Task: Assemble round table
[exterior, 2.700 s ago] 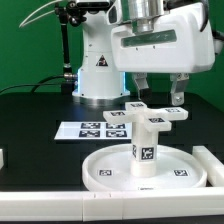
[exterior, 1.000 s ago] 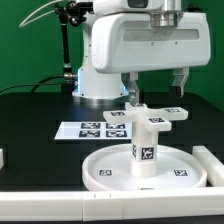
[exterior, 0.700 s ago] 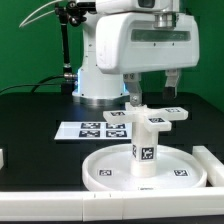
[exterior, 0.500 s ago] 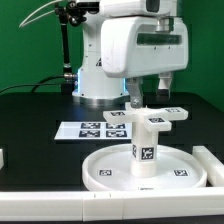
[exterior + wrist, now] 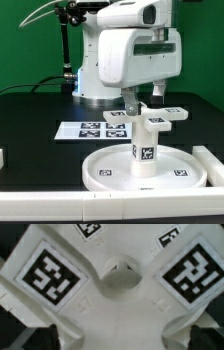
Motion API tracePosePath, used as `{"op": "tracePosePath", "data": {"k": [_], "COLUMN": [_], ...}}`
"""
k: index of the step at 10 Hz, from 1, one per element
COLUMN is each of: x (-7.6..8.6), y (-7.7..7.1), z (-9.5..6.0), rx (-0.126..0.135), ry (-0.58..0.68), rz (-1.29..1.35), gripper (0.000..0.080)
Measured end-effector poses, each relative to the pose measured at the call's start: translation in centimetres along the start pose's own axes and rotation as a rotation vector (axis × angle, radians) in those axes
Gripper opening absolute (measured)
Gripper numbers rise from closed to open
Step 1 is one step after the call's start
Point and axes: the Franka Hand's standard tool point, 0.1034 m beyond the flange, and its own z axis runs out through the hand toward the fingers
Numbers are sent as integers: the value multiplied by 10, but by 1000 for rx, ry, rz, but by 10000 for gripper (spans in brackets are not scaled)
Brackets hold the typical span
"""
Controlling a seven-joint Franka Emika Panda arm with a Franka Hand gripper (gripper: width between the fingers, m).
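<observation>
Hovering just above the cross-shaped foot piece (image 5: 152,116), the gripper (image 5: 145,100) is hanging with its two fingers pointing down, one finger (image 5: 130,101) showing on the exterior view's left of the cross centre and the other on the right, near the arm reaching toward the right. Its jaws are standing apart with nothing between them, and whether the fingertips are touching the cross cannot be told. The foot piece is sitting on top of the short cylindrical leg (image 5: 146,148), which is standing upright in the middle of the large rimmed round disc (image 5: 108,170), a square tag facing the camera on its side. The disc is lying flat on the black table (image 5: 35,125), close to the front edge. Behind it, the marker board (image 5: 88,130) is lying flat on the table in front of the robot base (image 5: 98,80). In the wrist view the foot piece (image 5: 115,297) is filling almost the whole picture, its arms carrying black-and-white tags with the round leg showing below in the gap between two arms, and the dark fingertips (image 5: 45,338) are showing at the picture's edge.
</observation>
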Motion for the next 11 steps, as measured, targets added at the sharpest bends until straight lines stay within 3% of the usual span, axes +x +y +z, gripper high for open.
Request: {"op": "tracePosePath", "data": {"k": [9, 10, 11], "x": [-6, -7, -8], "y": [4, 4, 5], "z": [6, 6, 6], "rx": [0, 0, 0], "ry": [-10, -10, -10], "rz": [7, 8, 11], "gripper": [649, 520, 439]}}
